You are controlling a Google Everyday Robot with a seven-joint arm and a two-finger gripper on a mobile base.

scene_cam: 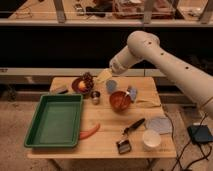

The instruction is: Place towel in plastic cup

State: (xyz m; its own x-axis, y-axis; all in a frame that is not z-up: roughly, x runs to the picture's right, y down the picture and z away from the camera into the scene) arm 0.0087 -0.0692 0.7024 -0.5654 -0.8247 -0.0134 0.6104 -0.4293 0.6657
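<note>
The towel (160,124), a pale grey-blue cloth, lies flat near the table's right edge, just behind the white cup (151,139). The light blue plastic cup (111,86) stands upright at the back middle, behind the red-brown bowl (120,100). My gripper (104,76) hangs over the back of the table, just up and left of the plastic cup and far from the towel. It is open and holds nothing.
A green tray (42,131) fills the left side of the table. A small metal cup (95,96) stands beside the bowl, with a plate of fruit (82,84) behind it. A brush (129,134) and an orange carrot (90,132) lie near the front edge.
</note>
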